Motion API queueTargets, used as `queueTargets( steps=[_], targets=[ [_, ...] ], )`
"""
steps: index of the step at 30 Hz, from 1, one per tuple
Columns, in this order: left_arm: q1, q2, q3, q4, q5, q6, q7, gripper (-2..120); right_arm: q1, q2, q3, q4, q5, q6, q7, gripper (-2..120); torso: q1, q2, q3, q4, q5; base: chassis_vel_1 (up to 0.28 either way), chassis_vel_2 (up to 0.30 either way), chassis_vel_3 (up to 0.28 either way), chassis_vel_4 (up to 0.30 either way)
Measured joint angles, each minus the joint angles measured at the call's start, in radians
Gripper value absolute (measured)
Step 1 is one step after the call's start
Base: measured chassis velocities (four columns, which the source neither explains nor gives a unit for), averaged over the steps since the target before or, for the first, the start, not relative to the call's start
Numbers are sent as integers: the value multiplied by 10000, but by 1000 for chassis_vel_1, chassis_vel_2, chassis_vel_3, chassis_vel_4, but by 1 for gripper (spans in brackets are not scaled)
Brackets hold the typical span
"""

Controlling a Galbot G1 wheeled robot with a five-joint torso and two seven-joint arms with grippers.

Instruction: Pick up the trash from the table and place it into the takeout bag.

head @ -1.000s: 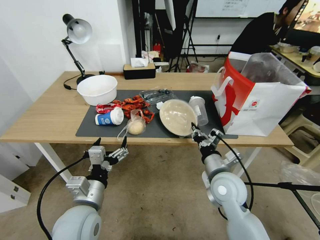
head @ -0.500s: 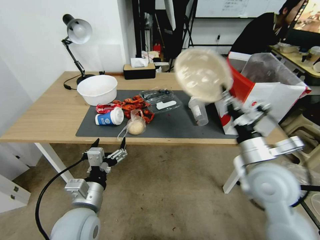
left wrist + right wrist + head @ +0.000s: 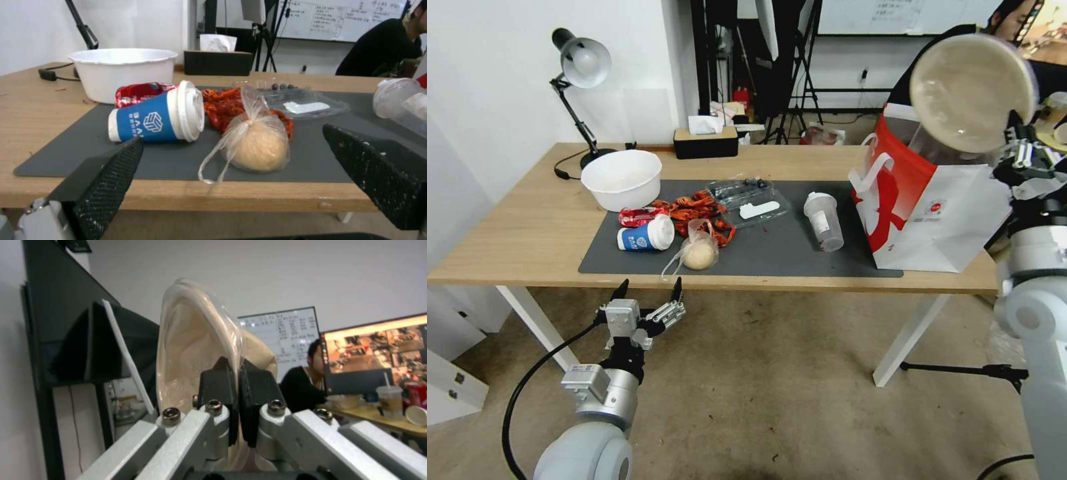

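Near, below the surface [image 3: 527,247] edge, the left pincer [image 3: 649,293] waits wide open. Farther right, the right pincer [image 3: 1022,143] pinches the beige lidded bowl [image 3: 970,90] by its rim, held tilted above the takeout bag [image 3: 940,200], apparently ready for dropping in.

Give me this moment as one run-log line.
right gripper: shut on beige lidded bowl, held above takeout bag | left gripper: open, below table edge | paper cup, bun bag: on mat
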Motion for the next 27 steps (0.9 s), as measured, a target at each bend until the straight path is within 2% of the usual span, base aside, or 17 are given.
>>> queueTargets(
  steps=[3, 4, 5, 8, 9, 10, 13, 14, 16, 17, 20, 22, 24, 27],
  targets=[
    [18, -39, 41, -18, 43, -25, 25, 100, 107, 1, -155, -204, -64, -188, 147, 0, 0, 0, 0, 2, 1, 0, 0, 0, 0],
    [20, -55, 48, -21, 51, -34, 35, 100, 136, 26, -203, -242, -70, -264, 203, 5, 0, -1, 0, 2, 0, 0, 0, 0, 0],
    [20, -55, 48, -21, 51, -34, 35, 100, 136, 26, -203, -242, -70, -264, 203, 5, 0, -1, 0, 2, 0, 0, 0, 0, 0],
    [24, -68, 48, -23, 59, -43, 53, 100, 162, 52, -246, -285, -70, -361, 231, 17, 0, 0, 0, 1, -1, 0, 0, 0, 0],
    [21, -74, 48, -23, 61, -43, 62, 100, 173, 52, -254, -299, -63, -382, 234, 25, 0, 0, 0, 1, -1, 0, 0, 0, 0],
    [21, -74, 48, -23, 61, -43, 62, 100, 173, 52, -254, -299, -63, -382, 234, 25, 0, 0, 0, 1, -1, 0, 0, 0, 0],
    [-14, -109, 76, -20, 69, -43, 103, 100, 222, 44, -289, -310, 31, -402, 268, 38, 0, 0, 0, 1, -1, 0, 0, 0, 0],
    [-14, -109, 76, -20, 69, -43, 103, 100, 222, 44, -289, -310, 31, -402, 268, 38, 0, 0, 0, 1, -1, 0, 0, 0, 0],
    [-37, -113, 89, 9, 75, -43, 122, 100, 209, 53, -307, -121, 493, -393, 266, 48, 0, -1, 0, 1, -1, 0, 0, 0, 0],
    [-37, -113, 89, 9, 75, -43, 122, 100, 209, 53, -307, -121, 493, -393, 266, 48, 0, -1, 0, 1, -1, 0, 0, 0, 0],
    [-70, -101, 91, 47, 74, -43, 131, 100, 65, 104, -372, 416, 1700, -262, 90, 62, 0, -1, 0, 1, -2, 0, 0, 0, 0],
    [-75, -98, 91, 53, 75, -43, 132, 100, 13, 121, -393, 533, 1904, -226, 22, 64, 0, 0, 0, 2, -4, 0, 0, 0, 0],
    [-103, -76, 87, 100, 70, -43, 134, 100, -529, 266, -582, 1238, 2631, -42, -611, 77, 0, 0, 0, 2, -4, 0, 0, 0, 0],
    [-138, -56, 85, 147, 55, -47, 138, 100, -1274, 514, -892, 1863, 2686, -22, -1141, 87, -1, 0, -1, -1, -2, 0, 0, 0, 0]
  ],
)
